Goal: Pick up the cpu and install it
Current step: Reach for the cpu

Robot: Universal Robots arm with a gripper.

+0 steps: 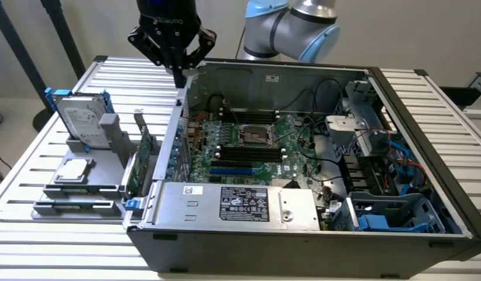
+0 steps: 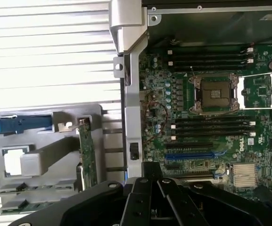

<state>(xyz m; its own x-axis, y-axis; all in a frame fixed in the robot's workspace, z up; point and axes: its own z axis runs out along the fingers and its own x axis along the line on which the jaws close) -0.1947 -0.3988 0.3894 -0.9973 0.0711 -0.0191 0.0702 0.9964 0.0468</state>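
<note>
Silver cpu [image 1: 72,171] lies flat in its grey fixture [image 1: 109,153], presented for pickup; gripper [image 1: 180,77], closed and empty, hangs over the case wall [image 1: 179,123].

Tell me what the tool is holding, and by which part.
Nothing. The tool is shut and empty by the case edge; the cpu lies on the tray, apart from it.

Arm [image 1: 291,29] & tool [image 1: 180,79] cropped at ext. view's top edge.

Bright even light; slatted table [image 2: 46,52] overexposed; case [image 1: 303,76] interior shadowed.
</note>
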